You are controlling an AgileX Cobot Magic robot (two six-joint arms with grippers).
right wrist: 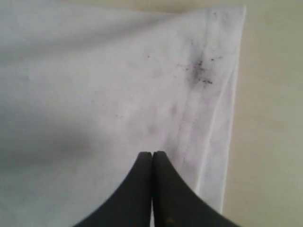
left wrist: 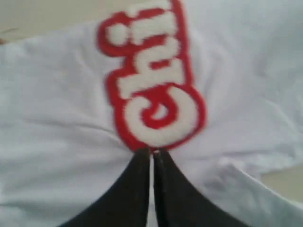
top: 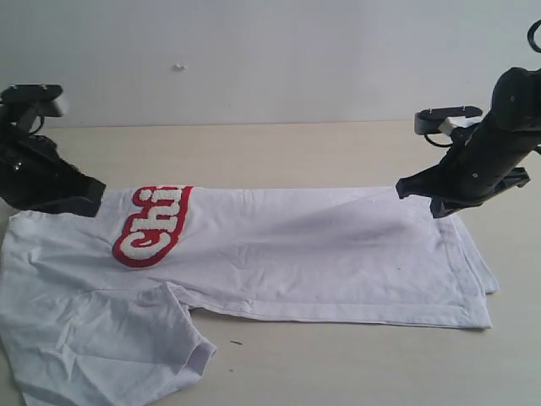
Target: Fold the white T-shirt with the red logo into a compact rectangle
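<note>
The white T-shirt [top: 321, 254] lies folded lengthwise across the table, with one sleeve [top: 127, 347] spread toward the front left. Only the "Chi" part of the red logo [top: 152, 224] shows, next to the far fold. My left gripper [top: 93, 201] is nearly shut above the shirt's far edge beside the logo [left wrist: 154, 90]. A thin strip of the white cloth below shows between its jaws in the left wrist view [left wrist: 152, 150]. My right gripper [top: 407, 188] is shut just above the far corner near the hem, which lies flat. Its jaws are pressed together in the right wrist view [right wrist: 152, 153], just inside the stitched hem [right wrist: 222, 118].
The tan table [top: 338, 364] runs back to a pale wall [top: 270, 51]. Bare tabletop shows in front of the shirt and to the right of the hem. Dark specks [right wrist: 199, 68] mark the cloth near the hem corner.
</note>
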